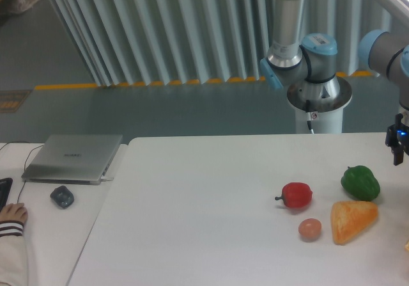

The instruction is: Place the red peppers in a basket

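White bench (192, 190): red pepper (296, 195) near middle; closed laptop (73, 158), logo unreadable, left. End effector (397, 146) at right edge, jaw state indiscernible.

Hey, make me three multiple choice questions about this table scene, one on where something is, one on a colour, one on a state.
1. Where does the small pinkish-tan egg-like ball lie?
A. just in front of the glossy red bell pepper
B. on the closed silver laptop
C. behind the green bell pepper

2. What colour is the wedge-shaped bread-like piece?
A. blue
B. orange-yellow
C. black

3. What state is the red pepper in?
A. gripped and lifted
B. on the laptop
C. resting free on the white table

Answers: 1 A, the ball sits just below the pepper in the view. 2 B, its surface is orange-yellow. 3 C, the gripper is far off at the right edge.
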